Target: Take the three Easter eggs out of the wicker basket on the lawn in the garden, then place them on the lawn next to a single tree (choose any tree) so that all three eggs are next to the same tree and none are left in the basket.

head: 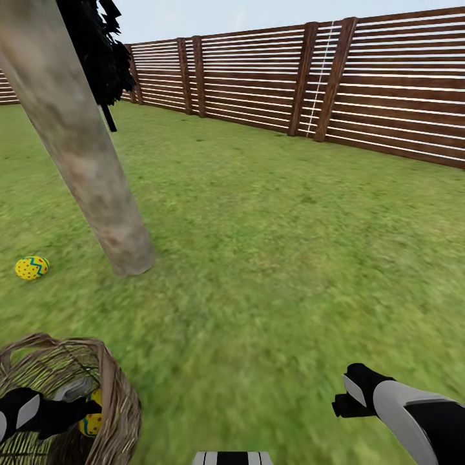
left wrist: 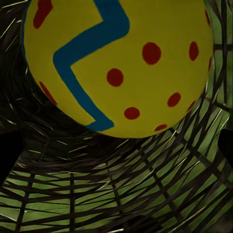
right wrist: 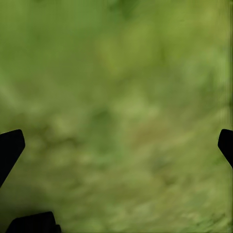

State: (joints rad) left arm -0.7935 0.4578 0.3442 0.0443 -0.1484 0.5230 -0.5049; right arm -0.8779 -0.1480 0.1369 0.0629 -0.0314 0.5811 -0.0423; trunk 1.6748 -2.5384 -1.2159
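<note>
One yellow Easter egg [head: 31, 267] with red dots and a teal zigzag lies on the lawn [head: 258, 258], just left of the foot of the grey-brown tree trunk [head: 97, 187]. The wicker basket [head: 119, 394] stands at the lower left. My left gripper [head: 89, 408] reaches down inside it, right beside another egg [head: 92, 423]. In the left wrist view this egg [left wrist: 116, 63] looms close ahead, and the left gripper [left wrist: 116, 150] is open with its dark fingertips [left wrist: 8, 150] wide apart over the woven basket wall [left wrist: 121, 189]. My right gripper [head: 342, 395] hangs open over bare grass [right wrist: 116, 111].
A brown slatted fence [head: 290, 77] runs along the back and right. A dark near-black conical tree [head: 103, 51] stands behind the trunk. Open grass stretches ahead and to the right of the trunk.
</note>
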